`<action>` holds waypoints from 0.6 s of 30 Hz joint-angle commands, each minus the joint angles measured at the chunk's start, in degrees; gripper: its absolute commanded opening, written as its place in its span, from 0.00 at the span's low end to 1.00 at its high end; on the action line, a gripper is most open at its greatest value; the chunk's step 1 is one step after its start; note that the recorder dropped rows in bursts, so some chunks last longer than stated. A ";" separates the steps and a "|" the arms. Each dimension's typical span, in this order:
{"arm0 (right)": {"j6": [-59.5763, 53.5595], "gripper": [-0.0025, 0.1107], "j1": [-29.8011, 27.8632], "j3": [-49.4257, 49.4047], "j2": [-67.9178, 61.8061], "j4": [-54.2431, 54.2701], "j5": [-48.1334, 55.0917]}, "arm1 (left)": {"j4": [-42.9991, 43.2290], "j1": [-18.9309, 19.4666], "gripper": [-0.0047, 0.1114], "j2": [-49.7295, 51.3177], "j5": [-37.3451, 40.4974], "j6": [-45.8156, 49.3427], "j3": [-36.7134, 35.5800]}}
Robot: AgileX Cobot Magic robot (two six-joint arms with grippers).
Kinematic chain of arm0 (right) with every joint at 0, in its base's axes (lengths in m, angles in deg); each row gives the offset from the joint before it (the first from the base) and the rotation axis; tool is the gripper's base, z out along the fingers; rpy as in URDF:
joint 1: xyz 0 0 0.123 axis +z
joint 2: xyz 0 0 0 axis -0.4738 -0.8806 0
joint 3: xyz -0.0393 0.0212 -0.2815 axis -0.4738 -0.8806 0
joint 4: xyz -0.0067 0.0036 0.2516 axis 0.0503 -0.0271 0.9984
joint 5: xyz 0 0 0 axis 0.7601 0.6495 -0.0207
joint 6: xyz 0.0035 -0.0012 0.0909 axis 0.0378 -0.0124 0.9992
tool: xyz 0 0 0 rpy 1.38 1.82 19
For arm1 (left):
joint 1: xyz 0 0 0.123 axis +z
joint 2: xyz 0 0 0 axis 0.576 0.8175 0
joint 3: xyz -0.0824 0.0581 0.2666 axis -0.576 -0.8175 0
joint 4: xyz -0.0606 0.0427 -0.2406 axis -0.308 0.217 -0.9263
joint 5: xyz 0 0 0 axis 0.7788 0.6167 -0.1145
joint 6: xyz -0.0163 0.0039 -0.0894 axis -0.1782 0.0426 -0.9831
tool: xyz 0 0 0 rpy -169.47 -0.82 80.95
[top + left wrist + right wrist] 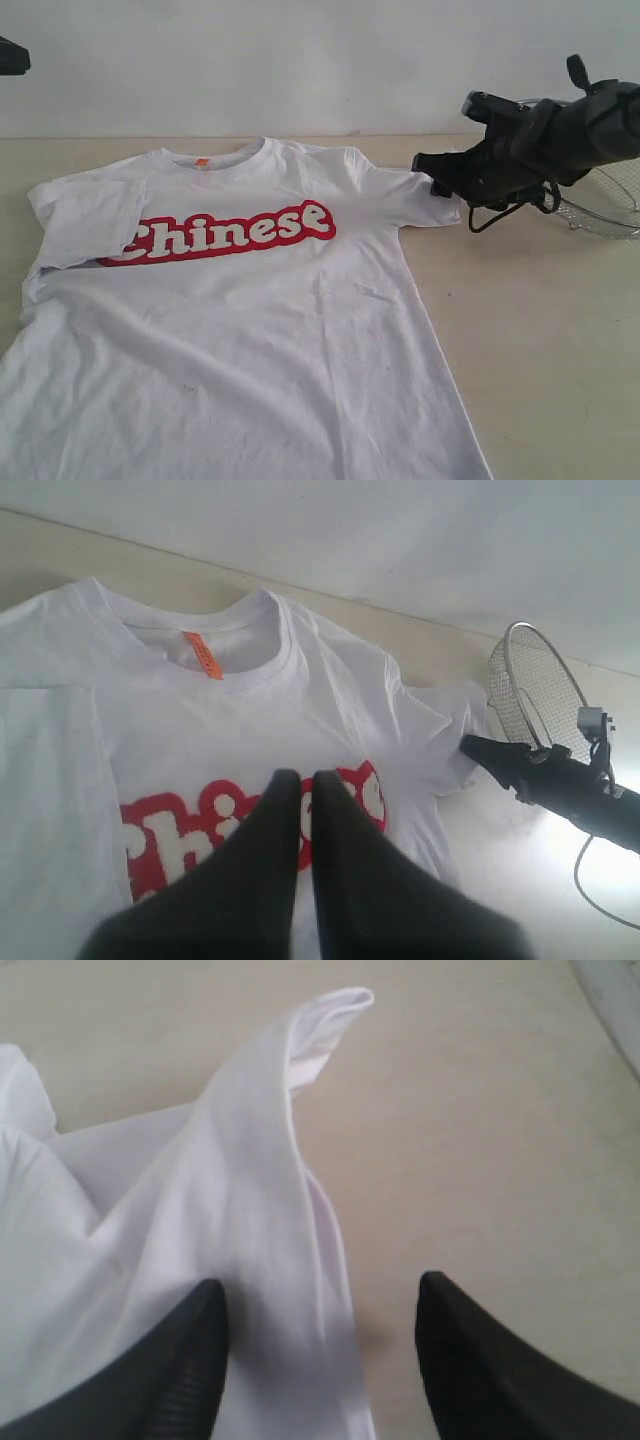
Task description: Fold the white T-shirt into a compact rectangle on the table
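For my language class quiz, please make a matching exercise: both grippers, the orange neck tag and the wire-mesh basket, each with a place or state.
1 left black gripper
2 right black gripper
3 small orange neck tag
4 silver wire-mesh basket

a inside the collar
b open at a sleeve
c behind the right arm
d shut and raised at the far left

Pairs: 1-d, 2-b, 3-a, 4-c.

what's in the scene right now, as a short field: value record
garment: white short-sleeved cotton T-shirt with red lettering, flat, face up
surface: pale beige table
one sleeve: folded in over the lettering's start
left gripper: shut, raised at the far left
right gripper: open, at the other sleeve
also: silver wire-mesh basket beside the right arm
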 commanded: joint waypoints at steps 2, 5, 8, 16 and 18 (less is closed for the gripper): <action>-0.63 0.47 -0.40 0.26 0.21 -0.01 -0.84 | -0.63 -0.08 0.08 -0.45 -0.08 0.43 -0.27; -0.63 0.47 -0.40 0.26 0.21 -0.01 -1.11 | -0.63 -0.08 0.08 -0.45 -0.08 0.43 -0.27; -0.63 0.47 -0.40 0.26 0.21 -0.01 -0.66 | -0.63 -0.08 0.08 -0.45 -0.08 0.43 -0.27; -0.63 0.47 0.54 0.26 0.12 -0.01 -1.09 | -0.39 -0.08 0.08 -0.45 0.02 0.43 -0.27; -0.63 0.47 0.79 0.26 0.12 -0.01 -1.42 | -0.39 -0.08 0.08 -0.45 0.02 0.43 -0.27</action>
